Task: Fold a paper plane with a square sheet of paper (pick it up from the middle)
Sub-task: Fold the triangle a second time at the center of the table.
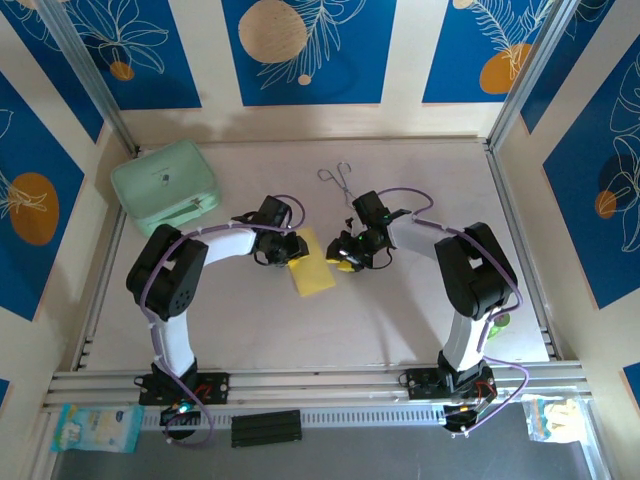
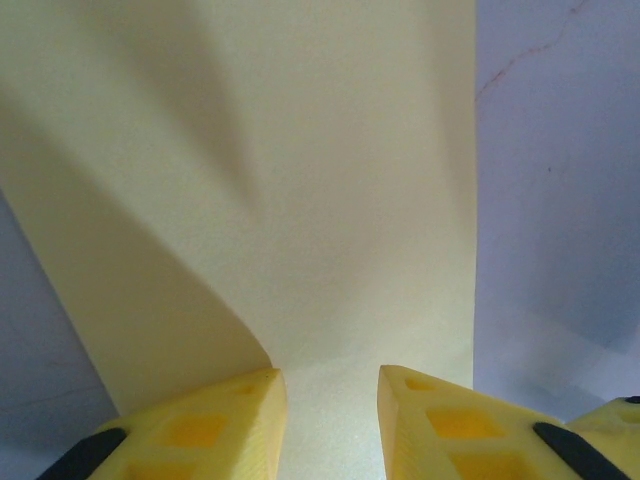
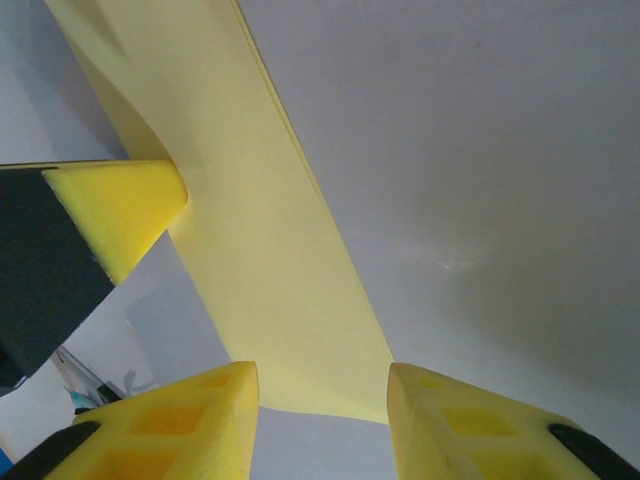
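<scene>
Showed a folded yellow paper [image 1: 312, 265] flat on the table [image 1: 400, 320]. Found left gripper [image 1: 288, 251] crowding paper's left edge, right gripper [image 1: 345, 261] its right, both jaws parted, clamping nothing. Spotted tongs [image 1: 340, 180] behind paper, mint case [image 1: 165, 185] far left of it.

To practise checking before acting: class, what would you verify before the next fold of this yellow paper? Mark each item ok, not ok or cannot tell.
1. Yellow paper between both hands: ok.
2. Left hand jaws apart: ok.
3. Right hand jaws apart at paper's end: ok.
4. Paper lying flat: not ok, one part bows up.
5. Tongs and green case off the paper: ok.
6. Crease straight: cannot tell.
</scene>
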You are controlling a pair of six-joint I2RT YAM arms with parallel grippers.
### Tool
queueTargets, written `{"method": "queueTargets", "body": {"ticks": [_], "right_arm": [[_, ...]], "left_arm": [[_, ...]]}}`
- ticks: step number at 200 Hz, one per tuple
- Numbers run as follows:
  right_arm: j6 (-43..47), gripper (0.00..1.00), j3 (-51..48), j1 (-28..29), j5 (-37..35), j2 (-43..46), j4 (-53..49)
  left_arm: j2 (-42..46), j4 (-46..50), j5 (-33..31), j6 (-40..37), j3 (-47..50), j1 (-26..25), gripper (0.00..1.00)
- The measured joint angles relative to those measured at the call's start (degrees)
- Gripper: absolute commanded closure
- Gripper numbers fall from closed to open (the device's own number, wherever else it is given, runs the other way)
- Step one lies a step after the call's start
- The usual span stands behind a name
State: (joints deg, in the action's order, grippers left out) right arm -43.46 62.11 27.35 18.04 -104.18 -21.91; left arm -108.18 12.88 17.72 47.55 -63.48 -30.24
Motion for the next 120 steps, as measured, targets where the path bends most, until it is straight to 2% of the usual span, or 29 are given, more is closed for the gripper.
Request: {"method": "queueTargets", "body": {"ticks": [120], "right_arm": [[2.5,0.60,0.0,1.8,0.6,-1.0,-4.3]], "left_arm": [[0.7,-0.4,0.0,0.1,0.1,0.0,0.67]]}}
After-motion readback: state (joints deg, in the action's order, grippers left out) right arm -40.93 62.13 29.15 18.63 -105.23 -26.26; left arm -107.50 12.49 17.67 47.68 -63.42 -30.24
